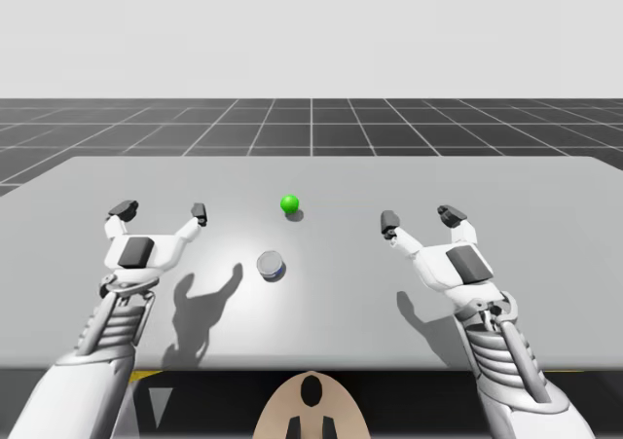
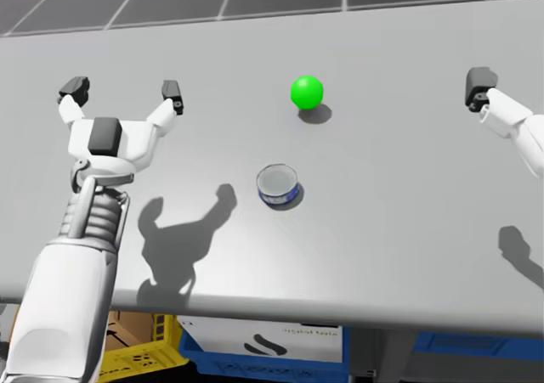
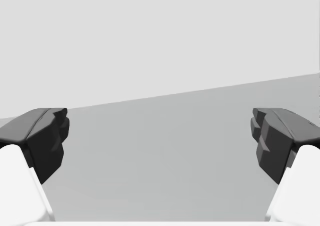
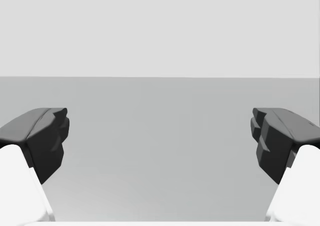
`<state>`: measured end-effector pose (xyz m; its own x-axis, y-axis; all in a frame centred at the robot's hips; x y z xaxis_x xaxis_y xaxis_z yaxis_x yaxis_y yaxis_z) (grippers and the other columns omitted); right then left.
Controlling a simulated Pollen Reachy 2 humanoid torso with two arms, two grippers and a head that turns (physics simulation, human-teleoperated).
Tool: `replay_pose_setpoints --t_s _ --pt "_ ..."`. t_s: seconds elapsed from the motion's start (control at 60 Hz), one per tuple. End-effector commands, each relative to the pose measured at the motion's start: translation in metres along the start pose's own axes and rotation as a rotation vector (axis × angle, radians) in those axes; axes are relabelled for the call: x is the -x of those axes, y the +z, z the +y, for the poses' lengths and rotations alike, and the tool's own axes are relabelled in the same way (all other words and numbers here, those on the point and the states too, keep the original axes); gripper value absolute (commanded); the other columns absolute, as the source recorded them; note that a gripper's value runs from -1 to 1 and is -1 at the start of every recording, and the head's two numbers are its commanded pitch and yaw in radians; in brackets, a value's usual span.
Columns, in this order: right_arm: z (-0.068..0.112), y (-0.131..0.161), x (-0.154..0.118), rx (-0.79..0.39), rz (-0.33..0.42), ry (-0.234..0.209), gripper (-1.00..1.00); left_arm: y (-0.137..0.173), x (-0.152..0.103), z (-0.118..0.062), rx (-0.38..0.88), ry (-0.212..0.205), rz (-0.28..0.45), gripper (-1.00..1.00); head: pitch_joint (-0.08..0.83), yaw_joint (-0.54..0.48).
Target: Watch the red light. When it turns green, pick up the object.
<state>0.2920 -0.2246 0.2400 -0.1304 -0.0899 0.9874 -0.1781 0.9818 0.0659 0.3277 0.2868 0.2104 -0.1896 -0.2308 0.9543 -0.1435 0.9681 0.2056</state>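
Observation:
The light is a green ball (image 1: pixel 289 203) (image 2: pixel 307 92) resting on the grey table toward the far middle. A short round can (image 1: pixel 272 266) (image 2: pixel 278 185) with a silver top and blue side stands upright in front of it, near the table's centre. My left gripper (image 1: pixel 161 209) (image 2: pixel 123 92) (image 3: pixel 160 141) hovers open to the left of the can, nothing between its fingers. My right gripper (image 1: pixel 420 215) (image 4: pixel 160 141) is open on the right side, also holding nothing. One dark fingertip (image 2: pixel 480 86) of it shows in the head view.
The grey table (image 1: pixel 331 312) spreads wide around the can and ball. Below its near edge sit a blue crate (image 2: pixel 280 353) and a yellow crate (image 2: pixel 140 357). Beyond the far edge lies a dark gridded floor (image 1: pixel 311 123).

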Motion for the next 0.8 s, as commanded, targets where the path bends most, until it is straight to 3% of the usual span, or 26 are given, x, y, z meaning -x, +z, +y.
replay_pose_setpoints --t_s 0.017,0.033,0.067,0.167,0.333,0.4,0.517,0.583,0.8 --pt "0.003 0.0 0.002 0.002 0.001 -0.007 -1.0 0.003 -0.007 0.0 0.001 0.016 0.004 -1.0 0.7 0.19" --pt "0.003 0.0 0.002 0.002 0.002 -0.006 -1.0 0.005 -0.009 0.0 0.025 0.045 0.033 -1.0 0.701 0.19" --pt "0.003 0.0 0.002 0.002 0.003 -0.005 -1.0 0.007 -0.011 0.001 0.049 0.057 0.06 -1.0 0.701 0.18" --pt "0.003 0.0 0.003 0.005 0.004 -0.007 -1.0 0.025 -0.021 -0.004 0.188 0.061 0.189 -1.0 0.702 0.18" --pt "0.005 0.0 0.004 0.004 0.009 -0.007 -1.0 0.059 -0.03 -0.017 0.406 0.095 0.313 -1.0 0.709 0.18" --pt "0.005 0.0 0.004 0.004 0.01 -0.007 -1.0 0.072 -0.027 -0.023 0.49 0.147 0.363 -1.0 0.71 0.18" --pt "0.005 0.0 0.004 0.002 0.011 -0.007 -1.0 0.086 -0.015 -0.037 0.583 0.201 0.402 -1.0 0.709 0.18" --pt "0.005 0.0 0.004 0.002 0.01 -0.008 -1.0 0.089 -0.009 -0.043 0.594 0.183 0.386 -1.0 0.708 0.18" --pt "0.004 0.0 0.003 0.0 0.009 -0.011 -1.0 0.09 0.011 -0.077 0.655 0.215 0.409 -1.0 0.707 0.18"
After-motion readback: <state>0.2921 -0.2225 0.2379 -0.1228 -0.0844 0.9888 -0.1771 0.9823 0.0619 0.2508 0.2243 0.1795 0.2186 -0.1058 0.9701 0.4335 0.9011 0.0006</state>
